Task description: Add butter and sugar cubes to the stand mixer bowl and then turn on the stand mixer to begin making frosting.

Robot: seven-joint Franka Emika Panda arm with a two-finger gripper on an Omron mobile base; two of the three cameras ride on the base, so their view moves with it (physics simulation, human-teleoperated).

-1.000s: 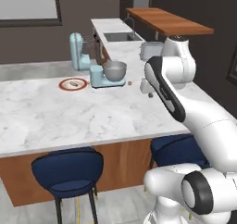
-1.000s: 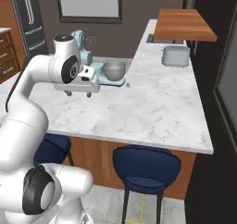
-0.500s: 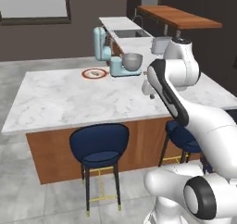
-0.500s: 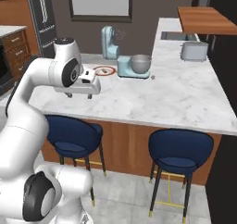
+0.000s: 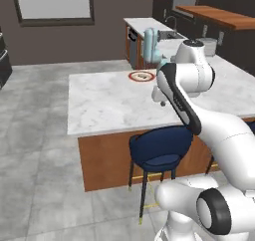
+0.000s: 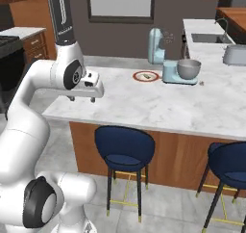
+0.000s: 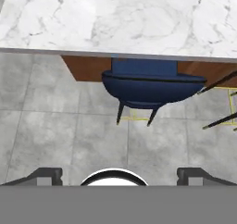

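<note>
Right base view gives the clearest layout: empty gripper at the near left edge, mixer far across the counter

Right base view: the gripper (image 6: pixel 82 99) hangs short of the near left part of the marble island counter (image 6: pixel 144 107), fingers pointing down, spread wide, nothing between them. The stand mixer (image 6: pixel 166 58), light blue, stands at the far side of the counter, well apart from the gripper. The stand mixer bowl (image 6: pixel 189 69), grey metal, sits on the mixer's base, to the right of its column. Just left of the mixer lies a plate with a red-orange rim (image 6: pixel 146 76); something small and pale rests on it, too small to name for certain. One tiny dark speck on the counter right of the bowl; cannot tell what it is. Two blue stools (image 6: pixel 124 151) stand at the near side of the island.

Left base view: the arm's own upper link covers the bowl and most of the mixer; only the mixer's blue top (image 5: pixel 150 43) shows, with the plate (image 5: pixel 141 76) to its left. The gripper (image 5: pixel 160 98) is partly seen below the wrist, short of the counter's near edge.

Hand view: looks straight down past the counter edge (image 7: pixel 115 24) onto a blue stool (image 7: pixel 148 86) and grey floor tiles. The two finger tips (image 7: pixel 44 176) sit far apart at the bottom corners, empty between.
</note>
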